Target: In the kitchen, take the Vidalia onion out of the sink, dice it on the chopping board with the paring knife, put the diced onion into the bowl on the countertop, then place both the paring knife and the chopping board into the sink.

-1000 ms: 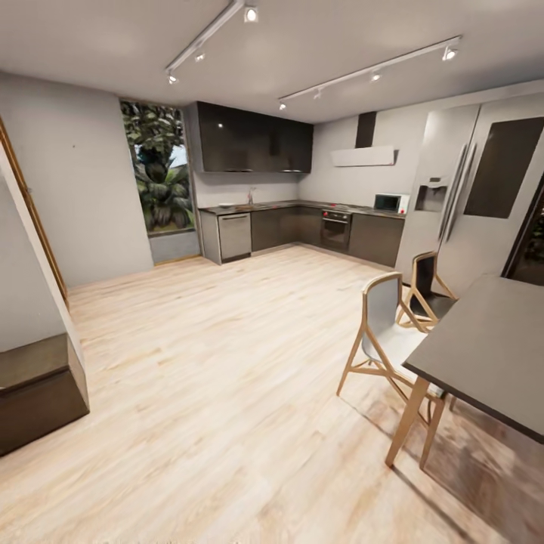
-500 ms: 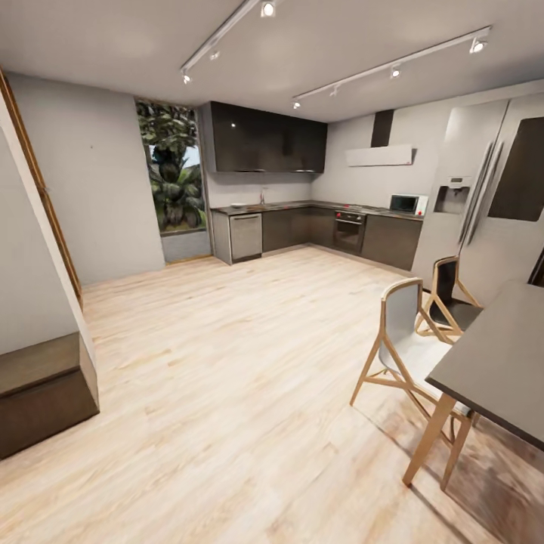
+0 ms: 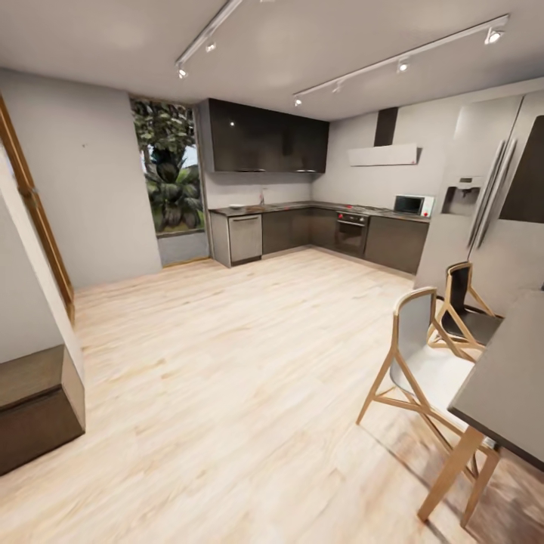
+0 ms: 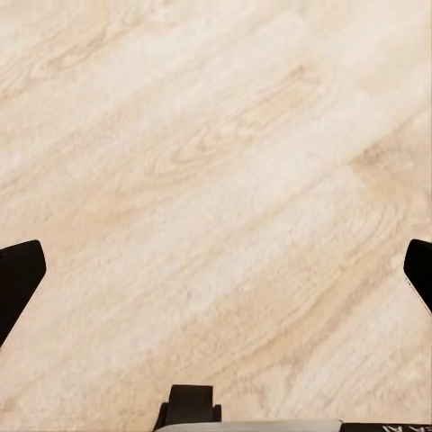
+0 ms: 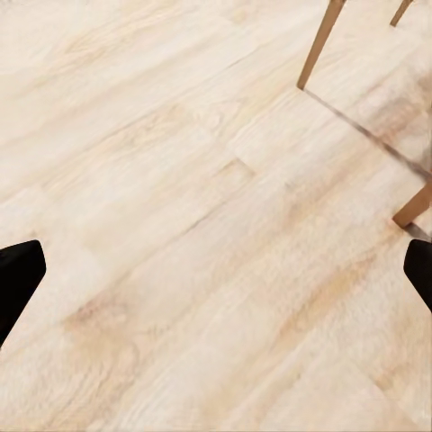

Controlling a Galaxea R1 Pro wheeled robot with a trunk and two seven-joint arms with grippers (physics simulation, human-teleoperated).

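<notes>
Far across the room, the grey countertop (image 3: 302, 207) runs along dark cabinet fronts in the kitchen corner. A thin tap (image 3: 263, 198) stands on it near the window end; the sink basin, onion, board, knife and bowl are too small or hidden to make out from here. My left gripper (image 4: 219, 274) hangs open over bare wooden floor, its dark fingertips (image 4: 18, 279) far apart with nothing between them. My right gripper (image 5: 219, 279) is open too, above floor beside chair legs (image 5: 317, 45).
Pale wooden floor (image 3: 227, 363) stretches to the kitchen. At the right stand a dark table (image 3: 508, 385) and two wooden-legged chairs (image 3: 420, 363). A tall fridge (image 3: 491, 204) is at the far right. A dark low box (image 3: 34, 408) sits at the left by a wall.
The whole head view has shifted, so the camera has moved: the table and chairs have slid towards the right edge, and the kitchen sits slightly larger in the view.
</notes>
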